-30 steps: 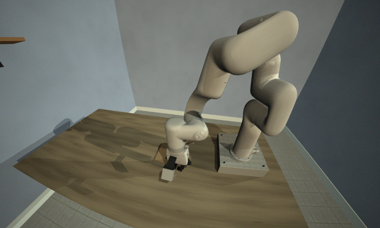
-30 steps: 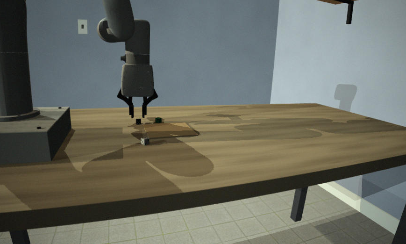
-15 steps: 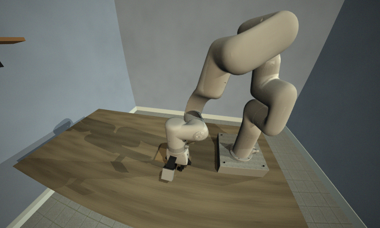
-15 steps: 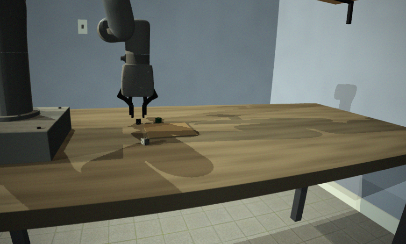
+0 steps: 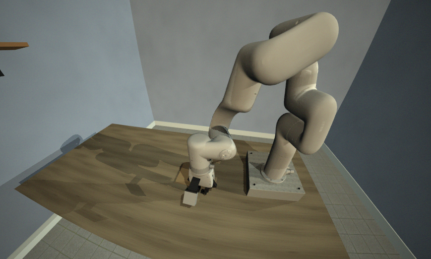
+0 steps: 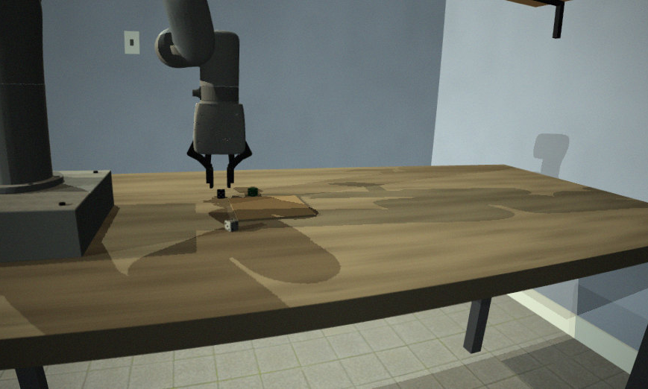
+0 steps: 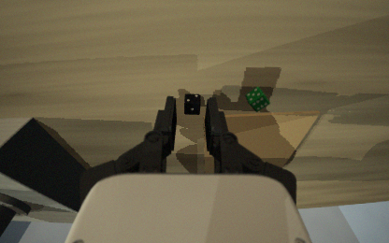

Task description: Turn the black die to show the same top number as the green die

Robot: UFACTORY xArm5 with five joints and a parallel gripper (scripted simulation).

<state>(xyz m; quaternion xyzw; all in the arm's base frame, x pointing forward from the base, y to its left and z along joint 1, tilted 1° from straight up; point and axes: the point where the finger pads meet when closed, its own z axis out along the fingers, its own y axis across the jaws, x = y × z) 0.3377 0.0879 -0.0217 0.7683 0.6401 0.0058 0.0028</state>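
The small black die (image 6: 221, 193) (image 7: 193, 104) lies on the table top just left of the tan mat (image 6: 272, 208) (image 7: 268, 135), off it. The green die (image 6: 252, 191) (image 7: 257, 98) lies at the mat's far edge, its upper face showing several white pips. My gripper (image 6: 218, 183) (image 7: 191, 108) points straight down just above the black die. Its fingers stand about a die's width apart with nothing between them. In the wrist view the black die shows in the gap between the fingertips. In the top view the wrist hides the dice.
A white die (image 6: 230, 224) lies on the table in front of the mat's near left corner. The arm's grey base block (image 6: 35, 212) (image 5: 275, 190) stands on the table left of the dice. A wall runs along the table's far side.
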